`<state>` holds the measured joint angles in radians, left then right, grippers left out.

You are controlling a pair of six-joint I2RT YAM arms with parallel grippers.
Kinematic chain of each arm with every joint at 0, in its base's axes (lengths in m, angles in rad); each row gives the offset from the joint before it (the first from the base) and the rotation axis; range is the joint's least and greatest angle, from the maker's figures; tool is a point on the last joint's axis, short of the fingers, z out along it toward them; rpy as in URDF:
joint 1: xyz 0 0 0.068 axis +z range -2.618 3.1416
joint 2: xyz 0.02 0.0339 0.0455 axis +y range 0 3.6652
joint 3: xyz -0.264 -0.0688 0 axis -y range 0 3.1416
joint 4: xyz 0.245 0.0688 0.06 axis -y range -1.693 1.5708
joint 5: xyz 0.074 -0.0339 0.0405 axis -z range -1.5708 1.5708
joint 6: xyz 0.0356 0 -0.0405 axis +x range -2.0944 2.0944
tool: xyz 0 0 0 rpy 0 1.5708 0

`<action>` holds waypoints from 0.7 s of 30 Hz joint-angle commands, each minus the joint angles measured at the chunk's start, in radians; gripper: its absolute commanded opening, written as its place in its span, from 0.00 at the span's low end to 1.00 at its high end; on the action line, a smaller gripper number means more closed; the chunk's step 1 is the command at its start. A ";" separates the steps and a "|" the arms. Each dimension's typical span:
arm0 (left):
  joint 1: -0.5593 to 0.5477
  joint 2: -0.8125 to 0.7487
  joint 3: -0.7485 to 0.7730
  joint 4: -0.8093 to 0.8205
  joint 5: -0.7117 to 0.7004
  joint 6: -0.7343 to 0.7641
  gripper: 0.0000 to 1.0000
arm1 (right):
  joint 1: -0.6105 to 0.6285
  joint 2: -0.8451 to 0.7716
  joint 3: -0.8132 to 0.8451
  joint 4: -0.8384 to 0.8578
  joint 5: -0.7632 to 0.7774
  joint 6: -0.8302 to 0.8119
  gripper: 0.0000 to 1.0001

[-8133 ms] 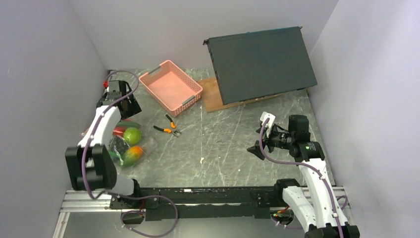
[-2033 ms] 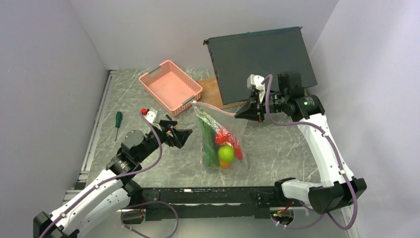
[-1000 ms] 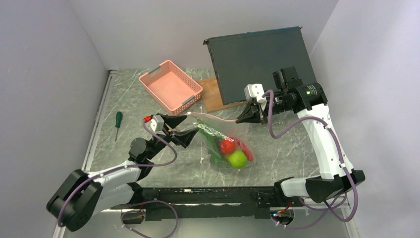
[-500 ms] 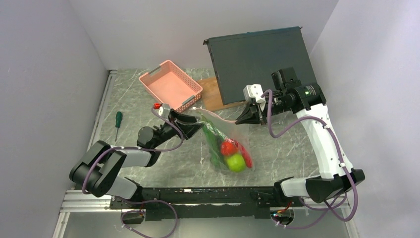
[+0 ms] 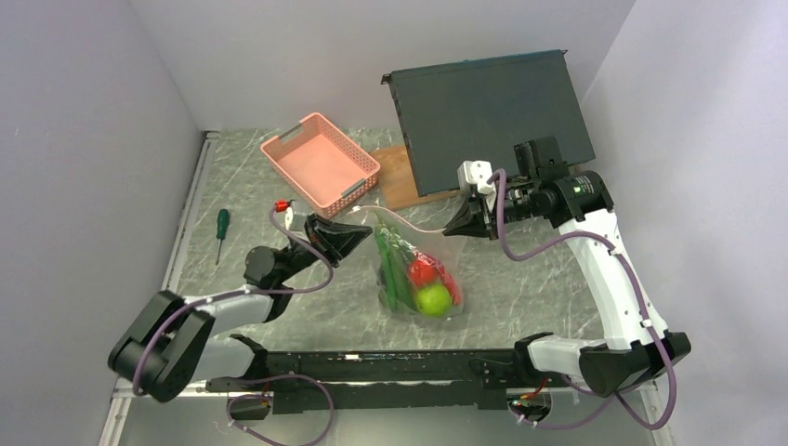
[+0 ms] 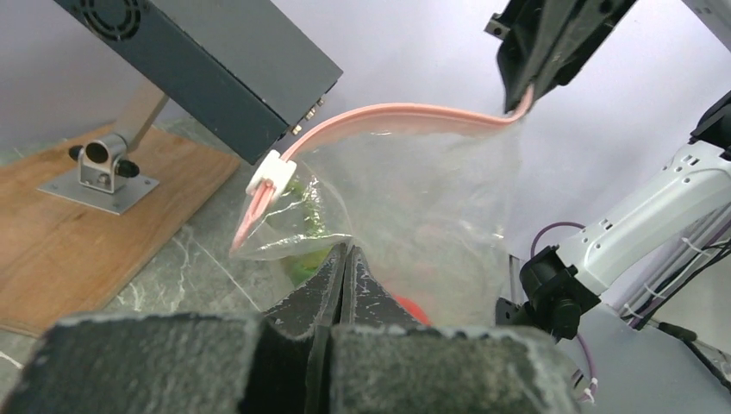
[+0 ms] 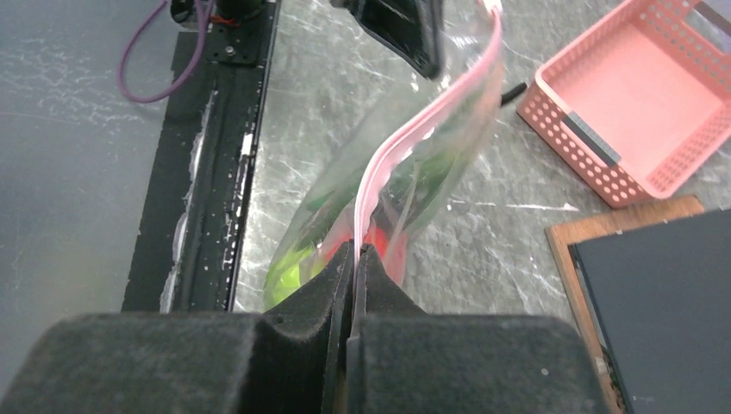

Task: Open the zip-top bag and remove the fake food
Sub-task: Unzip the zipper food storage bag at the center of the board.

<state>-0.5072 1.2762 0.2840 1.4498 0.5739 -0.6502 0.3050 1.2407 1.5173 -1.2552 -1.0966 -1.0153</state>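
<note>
We hold the zip-top bag (image 5: 413,265) by its zip strip (image 6: 405,112) over the middle of the table (image 5: 530,269), so the fake food (image 5: 429,295) settles at the bottom, clear of the strip. The right gripper (image 5: 459,228) is clamped on the strip's right end to anchor it. The left gripper (image 5: 364,234) is closed, apparently pinching the film just beneath the white slider (image 6: 271,171). We judge this prepares the opening pull.

The left arm lies low, reaching toward 2 o'clock, the left gripper (image 5: 361,234) pressed closed. The right arm stands high, the right gripper (image 5: 457,228) pointing to 9 o'clock, also closed.
</note>
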 commanded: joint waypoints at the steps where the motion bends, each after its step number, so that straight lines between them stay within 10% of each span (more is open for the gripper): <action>1: 0.003 -0.154 -0.019 -0.102 -0.049 0.111 0.00 | -0.027 -0.039 -0.037 0.141 0.042 0.119 0.00; 21: -0.057 -0.339 0.034 -0.448 -0.142 0.313 0.00 | -0.044 -0.020 -0.097 0.181 0.159 0.169 0.17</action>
<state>-0.5373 0.9463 0.2703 1.0325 0.4637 -0.3889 0.2611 1.2118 1.3987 -1.0698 -0.9470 -0.8375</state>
